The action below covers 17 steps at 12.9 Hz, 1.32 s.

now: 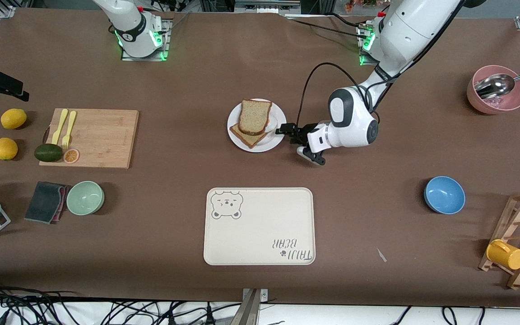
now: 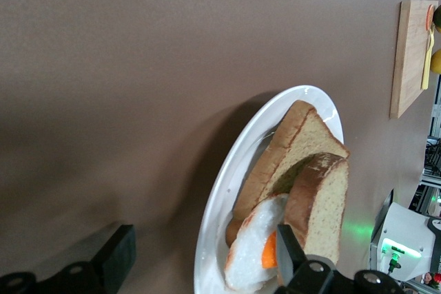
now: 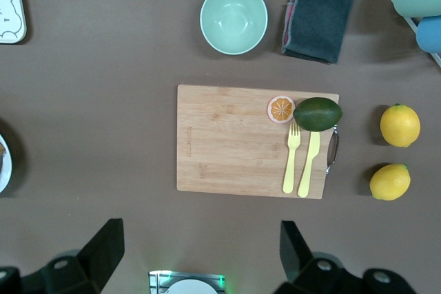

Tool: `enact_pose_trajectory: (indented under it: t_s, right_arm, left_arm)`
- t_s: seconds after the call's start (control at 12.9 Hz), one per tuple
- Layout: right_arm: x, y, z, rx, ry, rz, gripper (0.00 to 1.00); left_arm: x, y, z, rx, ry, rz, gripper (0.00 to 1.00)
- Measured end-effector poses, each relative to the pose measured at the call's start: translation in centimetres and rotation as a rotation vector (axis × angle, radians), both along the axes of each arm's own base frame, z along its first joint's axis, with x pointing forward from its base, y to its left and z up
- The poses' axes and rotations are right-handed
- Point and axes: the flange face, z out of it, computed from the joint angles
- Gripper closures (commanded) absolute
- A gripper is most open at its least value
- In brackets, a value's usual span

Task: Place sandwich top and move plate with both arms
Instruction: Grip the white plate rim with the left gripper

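Two bread slices on the plate (image 1: 276, 141), mid-table: the sandwich top (image 1: 254, 116), pale and speckled, lies tilted across a darker slice (image 1: 247, 137), its domed crust edge toward the front camera. Left wrist view shows the fried egg (image 2: 253, 247) between the slices, white with an orange yolk showing, and the sandwich top (image 2: 324, 206) propped on it rather than lying flat.

Left gripper (image 1: 291, 134) sits just beside the plate rim on the left arm's end, low over the table, fingers spread wide and holding nothing; one finger (image 2: 289, 253) is close against the sandwich top's edge, contact uncertain.

Bear-printed tray (image 1: 260, 225) lies nearer the front camera than the plate, apart from it.

Right gripper (image 3: 200, 249) hangs high over the table by the cutting board (image 3: 234, 139), well away from the plate toward the right arm's end; fingers wide apart, nothing between them. That arm waits.

On the board: a fork and knife (image 3: 300, 160), an avocado (image 3: 318, 113), an orange slice (image 3: 281, 109)
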Motion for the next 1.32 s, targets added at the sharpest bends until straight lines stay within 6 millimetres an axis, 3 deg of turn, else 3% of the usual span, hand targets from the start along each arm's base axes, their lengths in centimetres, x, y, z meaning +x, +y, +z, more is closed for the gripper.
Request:
enact_pose_trajectory:
  t_s: [0.47,1.09,1.32]
  right_arm:
    - [-0.1,-0.1,0.6,-0.002,-0.01,-0.002,0.0]
    - [-0.1,-0.1,0.6,-0.002,-0.008,-0.002,0.0]
    - [-0.1,-0.1,0.6,-0.002,-0.008,-0.002,0.0]
  left_arm:
    - [-0.3,0.6,-0.8,-0.075,-0.044,0.012,0.09]
    - [0.2,2.5,-1.1,-0.177,0.028,0.05,0.1]
    - [-0.4,2.9,-2.1,-0.234,0.009,0.045,0.2]
